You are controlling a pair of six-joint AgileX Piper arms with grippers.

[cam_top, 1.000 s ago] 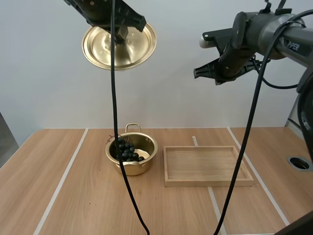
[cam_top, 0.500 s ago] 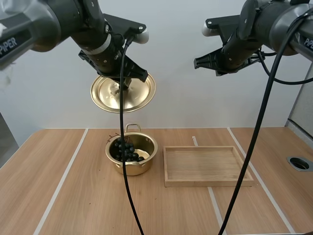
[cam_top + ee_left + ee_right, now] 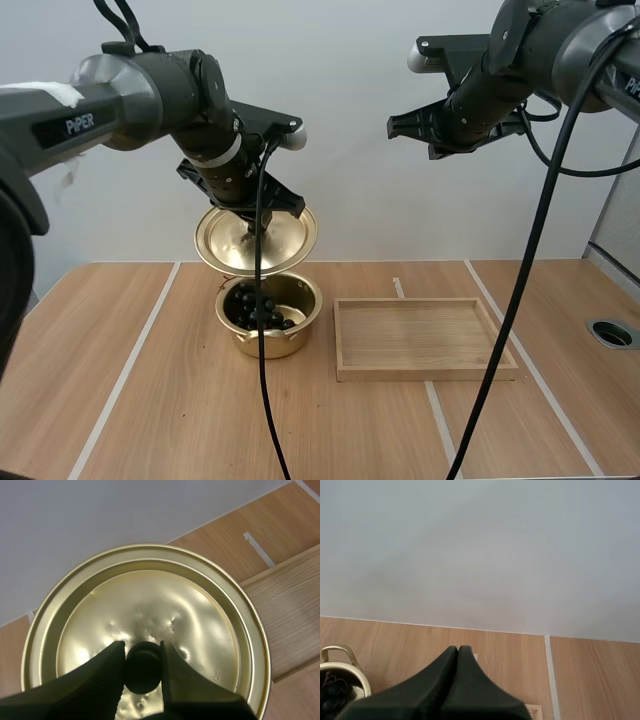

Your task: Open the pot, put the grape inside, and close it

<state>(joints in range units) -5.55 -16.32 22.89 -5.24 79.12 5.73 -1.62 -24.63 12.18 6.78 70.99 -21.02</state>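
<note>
Both raised: left gripper (image 3: 142, 652) pinches lid (image 3: 150, 595) knob (image 3: 143, 669) above pot (image 3: 300, 335) of grapes (image 3: 255, 306); right gripper (image 3: 458, 652) pressed together on nothing, high over table (image 3: 150, 400).

A robot lab bench: beneath the jaws, a wooden table (image 3: 150, 400) marked with white tape lines (image 3: 126, 370) and fitted with a cable port (image 3: 612, 333); behind them, a bare pale wall (image 3: 340, 180).

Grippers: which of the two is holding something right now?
The left gripper, pinching the knob of the lid over the pot; the right gripper is shut on nothing.
</note>
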